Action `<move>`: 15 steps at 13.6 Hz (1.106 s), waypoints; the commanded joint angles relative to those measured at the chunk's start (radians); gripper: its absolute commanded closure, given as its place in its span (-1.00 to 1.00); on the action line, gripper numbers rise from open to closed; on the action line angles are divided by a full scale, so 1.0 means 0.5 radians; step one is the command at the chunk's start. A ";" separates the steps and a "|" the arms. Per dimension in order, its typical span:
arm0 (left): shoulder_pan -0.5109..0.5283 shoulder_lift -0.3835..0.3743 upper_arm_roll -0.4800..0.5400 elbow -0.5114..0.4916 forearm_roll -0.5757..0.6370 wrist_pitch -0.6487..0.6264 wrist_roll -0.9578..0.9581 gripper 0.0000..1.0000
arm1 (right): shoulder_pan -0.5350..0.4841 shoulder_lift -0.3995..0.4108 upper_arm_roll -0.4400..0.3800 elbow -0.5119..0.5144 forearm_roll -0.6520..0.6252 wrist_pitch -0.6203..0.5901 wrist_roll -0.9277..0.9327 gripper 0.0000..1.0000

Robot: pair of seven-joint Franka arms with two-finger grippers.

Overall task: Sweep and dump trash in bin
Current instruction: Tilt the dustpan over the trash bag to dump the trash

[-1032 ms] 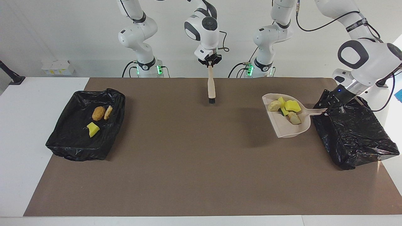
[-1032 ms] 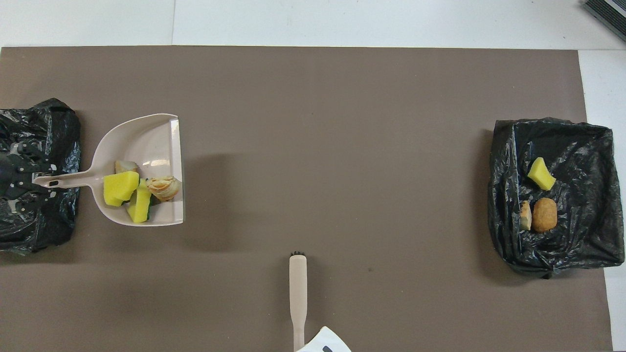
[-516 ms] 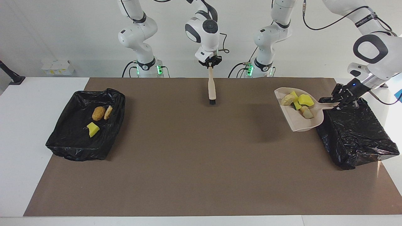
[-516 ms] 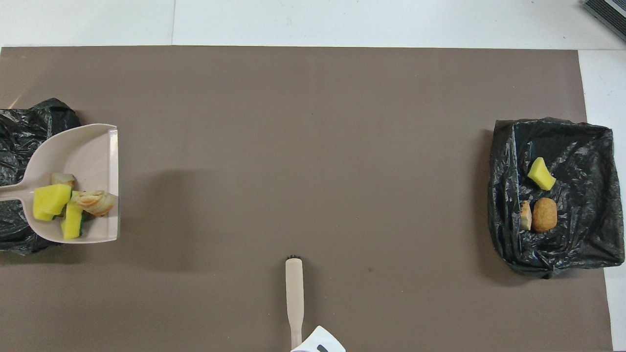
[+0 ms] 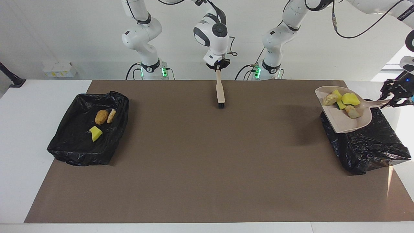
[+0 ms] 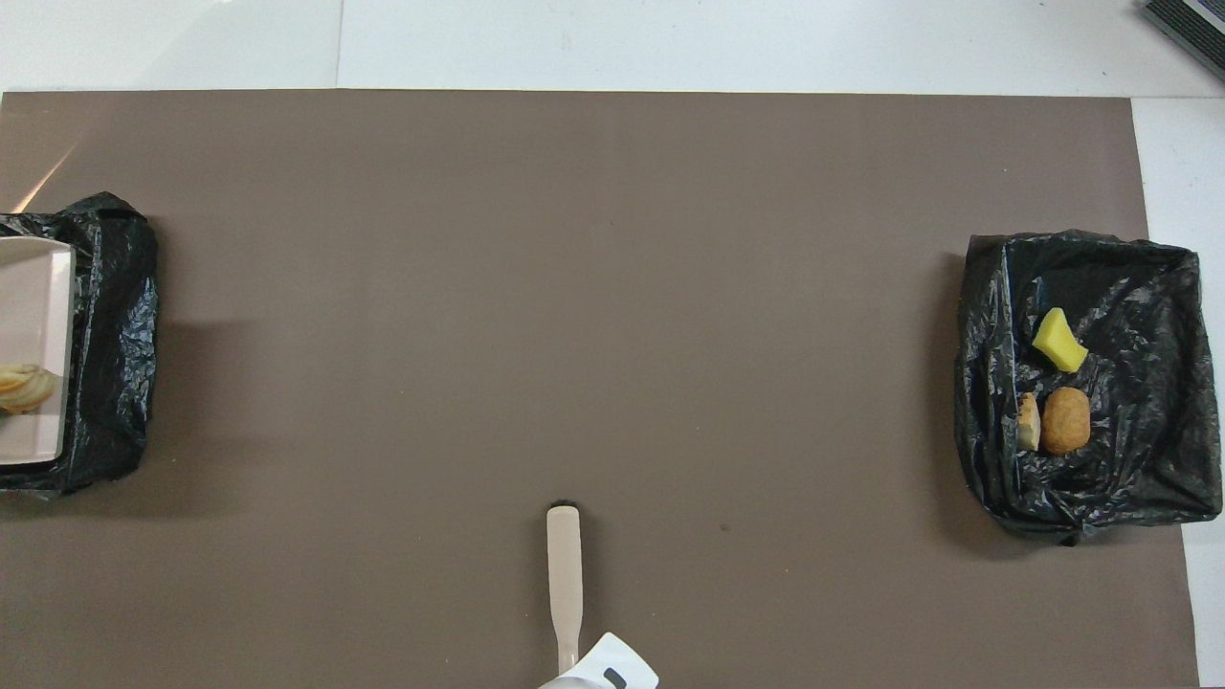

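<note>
Beside left fingers (image 5: 389, 101) — dustpan-borne trash (image 5: 343, 101)

Mat centre (image 5: 207, 155) open from edge to edge between the two bins; free passage there. Obstacles: lined bin w/ scraps (image 5: 89, 127) at right arm's end; lined bin (image 5: 367, 142) at left arm's end, w/ loaded dustpan (image 5: 343, 119) over it; brush (image 5: 220, 92) hanging bristles-down over mat edge nearest the robots.

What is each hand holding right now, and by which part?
Left hand grips the dustpan by its handle end, over the black-lined bin. Right hand holds the brush by its handle top, bristles down.
</note>
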 commanded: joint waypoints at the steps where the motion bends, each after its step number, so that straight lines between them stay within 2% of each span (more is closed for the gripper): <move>1: 0.034 0.062 -0.008 0.115 0.205 0.217 0.027 1.00 | -0.024 0.042 0.003 0.052 0.058 0.017 -0.042 1.00; 3: 0.012 0.072 -0.014 0.103 0.454 0.371 0.018 1.00 | -0.033 0.051 0.000 0.074 0.058 0.014 -0.039 0.97; 4: -0.027 0.069 -0.014 0.088 0.537 0.432 -0.007 1.00 | -0.042 0.057 0.000 0.074 0.058 0.014 -0.039 0.89; 5: -0.092 0.069 -0.008 0.060 0.668 0.445 -0.119 1.00 | -0.048 0.060 0.000 0.074 0.058 0.008 -0.042 0.78; 7: -0.163 0.035 -0.017 -0.032 1.021 0.479 -0.414 1.00 | -0.051 0.060 0.000 0.074 0.061 0.001 -0.042 0.78; 8: -0.208 0.001 -0.014 -0.096 1.104 0.485 -0.445 1.00 | -0.051 0.060 0.000 0.074 0.058 0.001 -0.039 0.75; 10: -0.295 -0.042 -0.011 -0.179 1.340 0.500 -0.534 1.00 | -0.051 0.060 0.000 0.074 0.061 0.001 -0.039 0.56; 12: -0.340 -0.152 -0.011 -0.305 1.531 0.497 -0.630 1.00 | -0.051 0.060 0.000 0.074 0.061 0.001 -0.045 0.33; 13: -0.389 -0.204 -0.011 -0.351 1.650 0.491 -0.654 1.00 | -0.060 0.060 0.000 0.074 0.061 -0.002 -0.045 0.29; 15: -0.390 -0.360 -0.011 -0.464 1.734 0.491 -0.734 1.00 | -0.073 0.063 0.000 0.074 0.061 -0.002 -0.042 0.21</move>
